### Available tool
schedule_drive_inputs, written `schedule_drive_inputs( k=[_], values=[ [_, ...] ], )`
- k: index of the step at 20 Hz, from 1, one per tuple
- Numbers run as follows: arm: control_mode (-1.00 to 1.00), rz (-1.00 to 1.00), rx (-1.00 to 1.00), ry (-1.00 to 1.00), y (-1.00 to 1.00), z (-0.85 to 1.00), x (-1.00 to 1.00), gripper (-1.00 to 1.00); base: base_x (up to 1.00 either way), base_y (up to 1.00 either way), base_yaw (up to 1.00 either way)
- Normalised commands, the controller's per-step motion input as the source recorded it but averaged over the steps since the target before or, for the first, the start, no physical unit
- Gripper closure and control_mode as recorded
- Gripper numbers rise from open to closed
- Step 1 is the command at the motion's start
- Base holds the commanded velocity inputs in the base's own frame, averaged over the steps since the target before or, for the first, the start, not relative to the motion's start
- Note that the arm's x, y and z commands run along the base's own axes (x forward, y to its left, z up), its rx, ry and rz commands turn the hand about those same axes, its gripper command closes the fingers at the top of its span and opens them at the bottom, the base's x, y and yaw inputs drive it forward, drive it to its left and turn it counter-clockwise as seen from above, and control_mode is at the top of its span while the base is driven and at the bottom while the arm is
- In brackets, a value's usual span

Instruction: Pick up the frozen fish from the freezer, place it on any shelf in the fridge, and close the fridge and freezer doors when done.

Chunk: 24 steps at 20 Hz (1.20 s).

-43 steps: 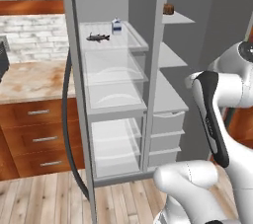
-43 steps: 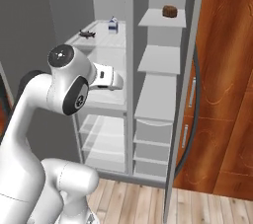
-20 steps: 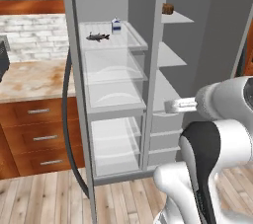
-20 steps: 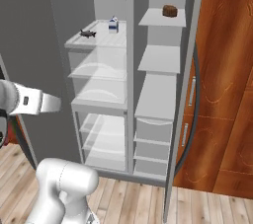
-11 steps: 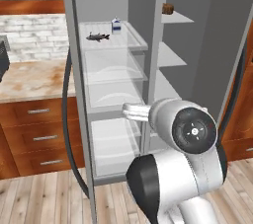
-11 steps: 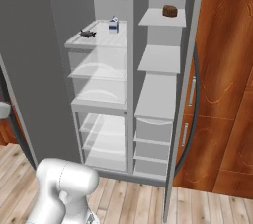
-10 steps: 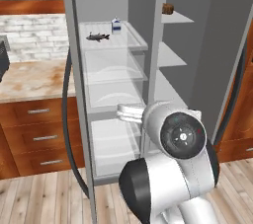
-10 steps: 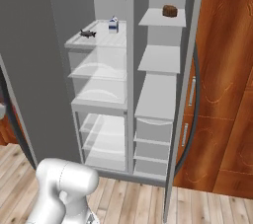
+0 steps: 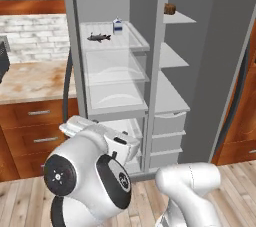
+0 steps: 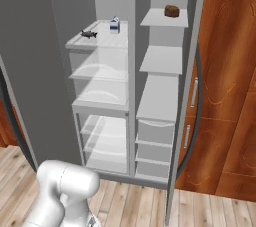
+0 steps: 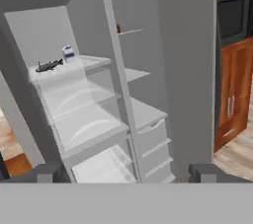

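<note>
fish: lies flat on the top freezer shelf, near that shelf's front left corner; untouched.
carton: upright on the same shelf, toward the back edge, just right of the fish and apart from it.
brown item: sits on the top fridge shelf, right of its middle, toward the back.
doors: both stand open, freezer at left, fridge at right.
gripper: two dark fingertips spread wide apart at the bottom of the hand view, nothing between them; it looks up at the open compartments from low and well away from the fish.
arm: bulky white joint low in the left base view, in front of the lower freezer bins.
counter: left of the freezer, wooden drawers below.
</note>
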Motion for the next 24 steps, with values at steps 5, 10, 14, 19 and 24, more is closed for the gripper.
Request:
schedule_drive_inputs(
  k=[5,10,14,19,24],
  values=[
    [-1.00,-0.28,0.00,-0.02,0.86,-0.28,0.64,-1.00,0.00,0.00,0.00],
    [-1.00,-0.21,0.00,-0.03,0.69,-0.14,0.62,-1.00,0.00,0.00,0.00],
    [-1.00,-0.05,-0.01,0.00,0.26,-0.44,0.70,-1.00,0.00,0.00,0.00],
    [-1.00,0.04,-0.01,0.00,0.10,-0.43,0.74,-1.00,0.00,0.00,0.00],
    [-1.00,0.11,0.00,0.00,0.03,-0.34,0.71,-1.00,0.00,0.00,0.00]
  ],
)
